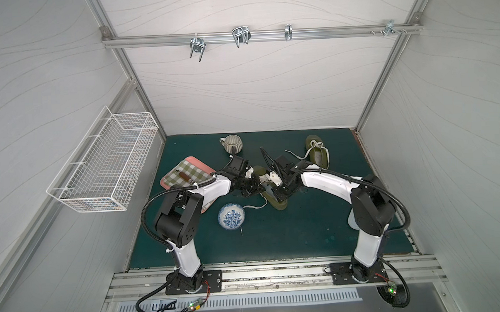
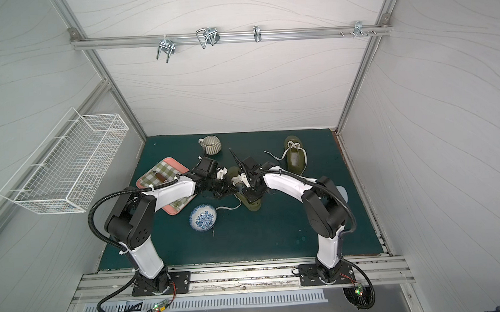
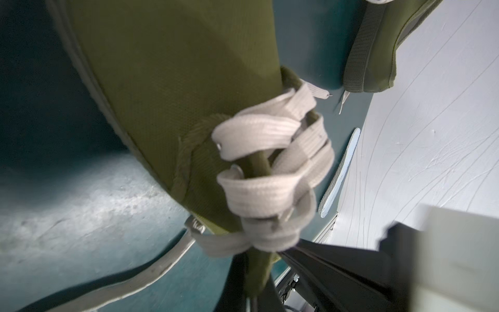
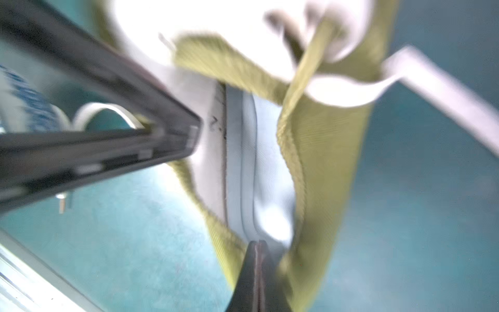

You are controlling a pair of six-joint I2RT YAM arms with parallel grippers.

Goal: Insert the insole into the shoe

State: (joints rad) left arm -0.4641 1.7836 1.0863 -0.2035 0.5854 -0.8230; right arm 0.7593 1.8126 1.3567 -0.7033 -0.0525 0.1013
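An olive green shoe [image 1: 280, 204] [image 2: 252, 206] with white laces [image 3: 270, 129] lies mid-mat, both arms meeting over it. My left gripper [image 3: 256, 259] is shut on the shoe's tongue [image 3: 255, 270], just behind the laces. My right gripper [image 4: 256, 248] is shut, with nothing seen between its fingers. Its tips sit at the heel end of the shoe's opening, against a pale grey-blue insole [image 4: 248, 162] lying inside the shoe [image 4: 329, 162]. Another pale insole [image 1: 350, 219] [image 3: 340, 173] lies on the mat beside the right arm.
A second olive shoe [image 1: 318, 153] lies at the back right. A striped mug [image 1: 232, 144] stands at the back. A pink tray [image 1: 168, 180] with a checked cloth lies to the left, and a blue-and-white bowl [image 1: 231, 216] sits in front of the shoe. A wire basket [image 1: 104, 160] hangs on the left wall.
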